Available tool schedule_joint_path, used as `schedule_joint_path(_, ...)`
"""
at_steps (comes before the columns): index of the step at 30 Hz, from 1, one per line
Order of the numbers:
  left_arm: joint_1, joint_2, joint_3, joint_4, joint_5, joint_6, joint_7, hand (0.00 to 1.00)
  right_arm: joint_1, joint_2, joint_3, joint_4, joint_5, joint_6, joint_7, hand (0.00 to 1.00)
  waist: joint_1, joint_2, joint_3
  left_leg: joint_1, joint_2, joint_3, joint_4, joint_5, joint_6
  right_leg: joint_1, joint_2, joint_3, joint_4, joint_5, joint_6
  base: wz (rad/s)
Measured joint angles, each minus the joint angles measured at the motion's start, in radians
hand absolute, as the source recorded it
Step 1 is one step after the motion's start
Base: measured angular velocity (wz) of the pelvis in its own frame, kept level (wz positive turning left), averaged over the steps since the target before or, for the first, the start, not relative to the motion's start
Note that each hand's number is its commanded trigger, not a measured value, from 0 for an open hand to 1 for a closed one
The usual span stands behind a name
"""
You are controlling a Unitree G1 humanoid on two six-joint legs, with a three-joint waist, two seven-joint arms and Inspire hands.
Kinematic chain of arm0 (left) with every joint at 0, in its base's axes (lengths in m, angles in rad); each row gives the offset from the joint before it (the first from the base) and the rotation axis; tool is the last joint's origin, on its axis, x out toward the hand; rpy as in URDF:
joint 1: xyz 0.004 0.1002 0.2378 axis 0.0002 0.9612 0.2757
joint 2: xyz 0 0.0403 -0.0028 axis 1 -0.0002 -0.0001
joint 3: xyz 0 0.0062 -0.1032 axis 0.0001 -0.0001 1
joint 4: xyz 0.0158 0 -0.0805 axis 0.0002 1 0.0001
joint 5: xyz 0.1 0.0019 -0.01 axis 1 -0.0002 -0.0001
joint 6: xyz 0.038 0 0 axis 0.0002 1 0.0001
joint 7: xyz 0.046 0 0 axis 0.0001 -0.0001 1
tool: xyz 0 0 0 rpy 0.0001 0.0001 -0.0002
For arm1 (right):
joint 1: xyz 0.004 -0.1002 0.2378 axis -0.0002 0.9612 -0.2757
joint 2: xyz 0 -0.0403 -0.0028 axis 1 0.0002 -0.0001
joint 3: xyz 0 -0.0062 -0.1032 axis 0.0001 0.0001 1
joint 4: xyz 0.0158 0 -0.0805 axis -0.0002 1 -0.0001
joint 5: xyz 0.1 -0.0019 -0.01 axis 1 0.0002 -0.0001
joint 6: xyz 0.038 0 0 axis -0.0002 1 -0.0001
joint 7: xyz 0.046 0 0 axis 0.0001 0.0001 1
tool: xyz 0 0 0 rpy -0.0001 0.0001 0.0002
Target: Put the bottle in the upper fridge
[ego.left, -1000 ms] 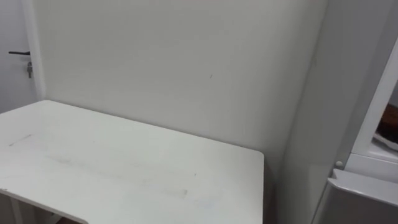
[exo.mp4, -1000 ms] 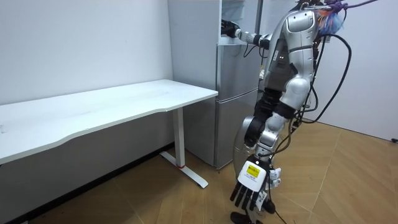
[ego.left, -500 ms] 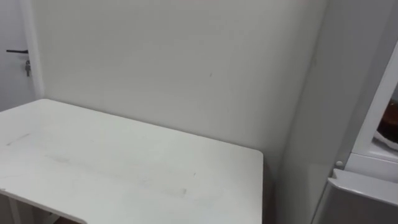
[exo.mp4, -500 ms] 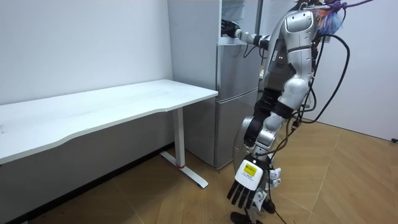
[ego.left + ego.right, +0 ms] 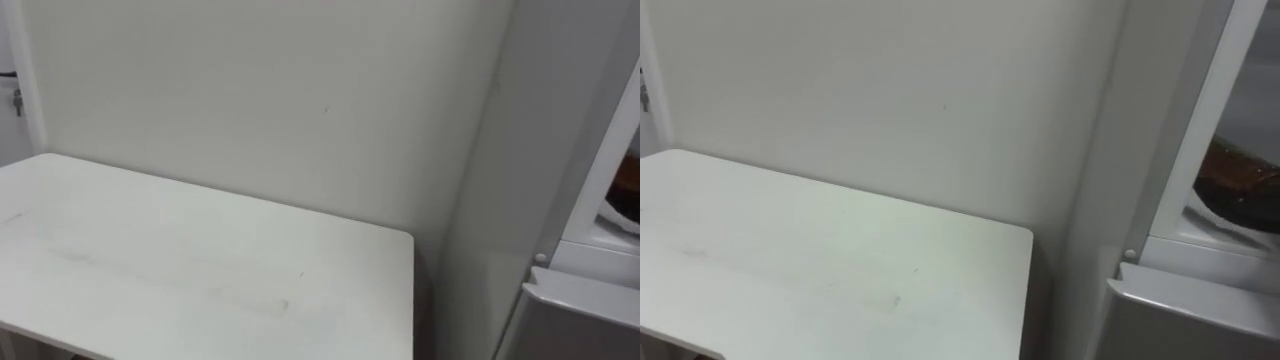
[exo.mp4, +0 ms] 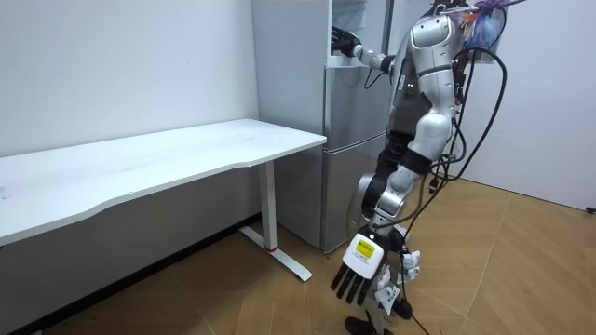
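The grey fridge (image 6: 351,140) stands to the right of the white table (image 6: 168,158). I stand in front of it. My right arm reaches up to the upper compartment (image 6: 361,26), and my right hand (image 6: 342,42) is at its opening. A dark shape (image 5: 1238,185) lies inside that compartment behind the white frame (image 5: 598,175); I cannot tell what it is. My left hand (image 6: 358,275) hangs low by my legs, open with straight fingers and holding nothing.
The table's bare top (image 5: 200,270) fills the left of the eye views, against a plain wall (image 5: 280,100). The lower fridge door's top edge (image 5: 585,300) is at the lower right. A narrow gap separates table and fridge. The wooden floor (image 6: 521,270) lies behind me.
The eye view has shifted a little to the right. In the room view my torso has come more upright and my hanging left hand has swung slightly to the view's left.
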Motion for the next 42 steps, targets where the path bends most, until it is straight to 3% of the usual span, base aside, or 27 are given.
schedule_joint_path(7, -0.011, 0.000, 0.000, -0.004, -0.001, -0.013, 0.001, 0.00, 0.002, 0.001, 0.035, -0.046, 0.058, 0.003, 0.007, 0.00, -0.032, 0.001, -0.0001, -0.002, 0.006, 0.005, -0.002, 0.000, 0.000, -0.007, 0.000, 0.006, 0.012, 0.000, 0.000, -0.01)
schedule_joint_path(12, -0.022, -0.006, -0.001, -0.002, 0.000, -0.028, 0.012, 0.00, 0.025, 0.003, 0.036, -0.088, 0.050, 0.009, 0.012, 0.00, -0.032, 0.002, -0.0001, -0.002, 0.011, 0.030, -0.010, 0.000, 0.000, -0.021, -0.001, 0.011, 0.023, 0.001, 0.001, -0.12)
schedule_joint_path(31, -0.019, -0.012, 0.001, 0.022, 0.000, -0.061, 0.025, 0.00, 0.061, 0.003, 0.044, -0.174, 0.028, 0.017, -0.037, 0.00, -0.035, -0.015, -0.0005, -0.014, 0.014, 0.049, -0.014, 0.000, 0.000, -0.050, 0.000, 0.027, 0.034, 0.001, 0.001, -0.03)
schedule_joint_path(42, -0.017, -0.015, 0.013, 0.027, 0.001, -0.068, 0.041, 0.00, 0.115, 0.003, 0.043, -0.320, 0.019, 0.021, -0.039, 0.00, -0.044, -0.008, 0.0065, 0.003, 0.014, 0.058, -0.028, 0.000, 0.000, -0.047, -0.001, 0.034, 0.033, 0.001, 0.001, -0.04)
